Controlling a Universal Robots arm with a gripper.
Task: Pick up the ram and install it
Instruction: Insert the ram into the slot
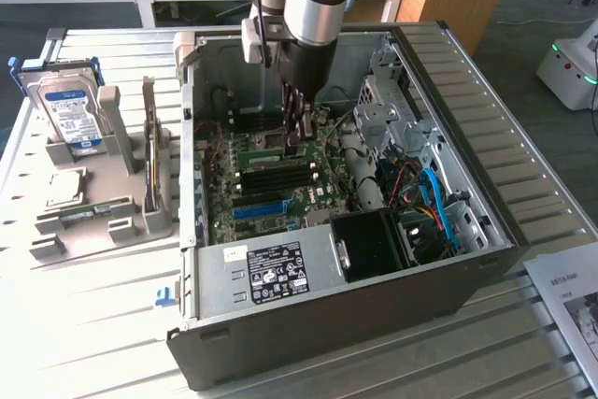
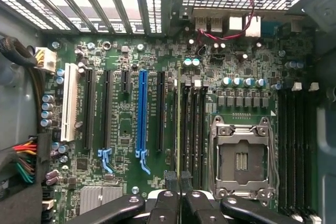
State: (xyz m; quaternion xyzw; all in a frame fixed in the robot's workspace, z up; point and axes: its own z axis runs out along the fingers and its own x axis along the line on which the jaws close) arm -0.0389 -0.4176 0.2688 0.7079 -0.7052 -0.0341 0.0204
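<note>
The end effector pinches the ram on its top edge. It hangs above the black slots inside the computer case. In the exterior view that is at 1 o'clock from the blue slot. The ram looks light, thin, stiff and easy to break, so hold the long edges, not the chips.

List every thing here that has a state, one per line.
Long thin green circuit-board ram, gripped on edge at the black memory slots.
Black claw, shut on the ram.
Grey metal computer case, lying open, side panel off.
Silver blue-labelled hard drive, upright in its grey holder.
Silver processor socket, empty.
</note>
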